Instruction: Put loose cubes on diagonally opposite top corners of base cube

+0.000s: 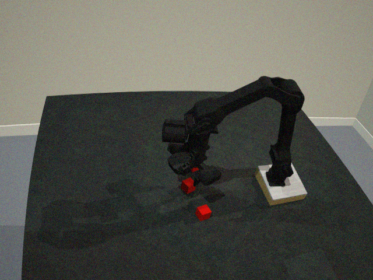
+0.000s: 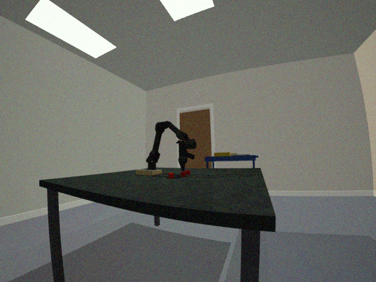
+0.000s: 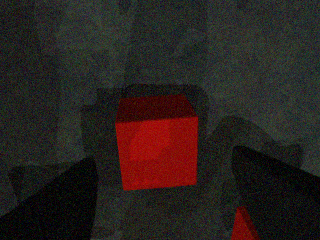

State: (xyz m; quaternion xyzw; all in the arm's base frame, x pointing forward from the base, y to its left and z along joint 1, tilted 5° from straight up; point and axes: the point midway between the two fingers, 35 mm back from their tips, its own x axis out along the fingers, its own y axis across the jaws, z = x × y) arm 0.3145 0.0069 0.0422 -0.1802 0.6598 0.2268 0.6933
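Three red cubes rest apart on the dark table; they look alike, so I cannot tell which is the base cube. The nearest cube (image 1: 203, 212) (image 2: 171, 175) stands alone. The middle cube (image 1: 187, 185) (image 2: 183, 174) is partly covered by a finger in the top view. The far cube (image 1: 194, 169) (image 2: 188, 171) is mostly hidden behind the gripper there. My gripper (image 1: 193, 176) (image 2: 183, 170) (image 3: 165, 163) is open and points down low over the table. The wrist view shows one cube in the space between the fingers, not gripped, and a corner of another cube (image 3: 243, 227) beside the right finger.
The arm's white-topped base block (image 1: 289, 192) (image 2: 148, 172) stands on the table (image 1: 99, 126) (image 2: 212, 194), to the right in the top view. A blue table (image 2: 232, 158) with a yellow item (image 2: 221, 154) stands in the background near a brown door (image 2: 195, 133).
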